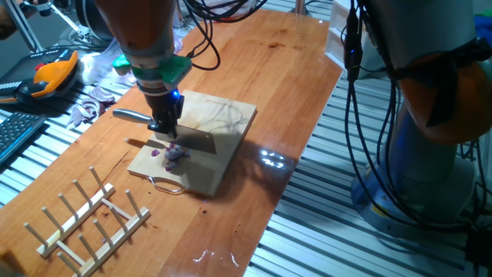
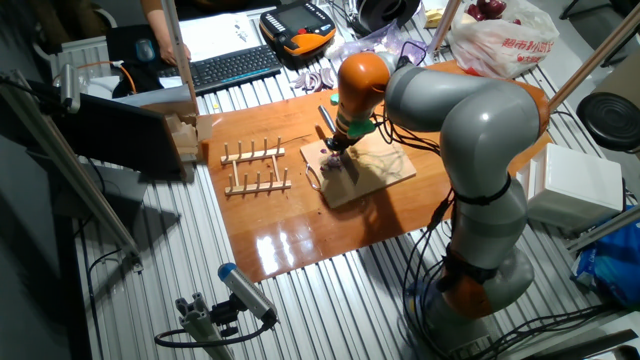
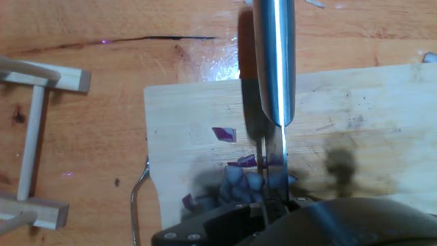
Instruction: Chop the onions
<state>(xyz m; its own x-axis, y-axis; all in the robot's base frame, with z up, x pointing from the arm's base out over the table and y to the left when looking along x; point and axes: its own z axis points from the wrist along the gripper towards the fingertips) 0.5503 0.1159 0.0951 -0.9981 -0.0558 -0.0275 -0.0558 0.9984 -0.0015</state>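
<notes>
Onions (image 3: 249, 179) lie as one small cluster of purple-and-white diced bits near the left end of a single wooden cutting board (image 1: 223, 115), with two or three stray bits just beside the heap. One knife (image 1: 192, 139) is clamped between the closed fingers of the gripper (image 1: 164, 127), which comes down from above; its blade lies level across the board, right over the cluster. In the hand view the shiny blade runs up the middle and hides part of the heap, and the dark body of the hand covers the near edge.

One thin wire loop (image 1: 171, 185) sticks out at the board's near edge. One wooden peg rack (image 1: 88, 219) lies on the table (image 1: 292, 77) to the left and nearer, well apart from the board. Beyond the table's far left side are one orange and black handheld controller (image 1: 50, 75), one black keyboard (image 2: 233, 67) and some pale purple onion rings (image 1: 88, 108). In the other fixed view, one white plastic bag (image 2: 505, 40) with red printed characters, too small to read, sits at the far right, dark red rounded items showing at its top.
</notes>
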